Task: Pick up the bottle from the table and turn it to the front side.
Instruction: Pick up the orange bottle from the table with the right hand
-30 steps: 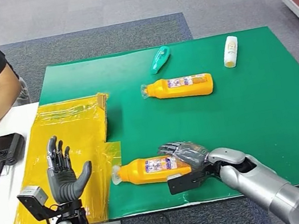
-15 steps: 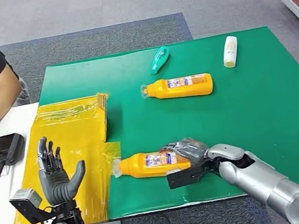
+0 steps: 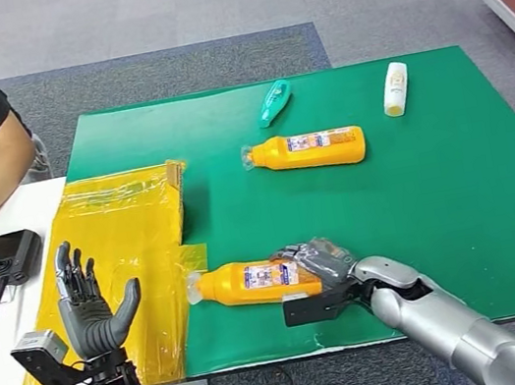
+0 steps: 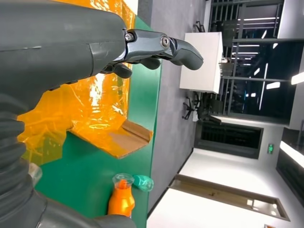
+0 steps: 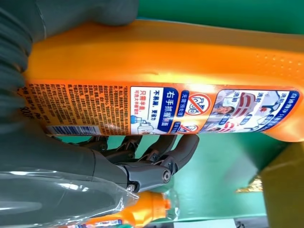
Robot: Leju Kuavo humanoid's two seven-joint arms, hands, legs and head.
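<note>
Right hand grasps orange bottle lying near the green worktop front edge; left hand raised, fingers spread, holding nothing.

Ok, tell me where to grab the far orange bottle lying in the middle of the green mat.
Take the far orange bottle around its wide labelled body, coming from above with fingers across its width. It lies flat on the green mat, neck pointing toward the yellow bag; the narrow neck probably offers less hold.
</note>
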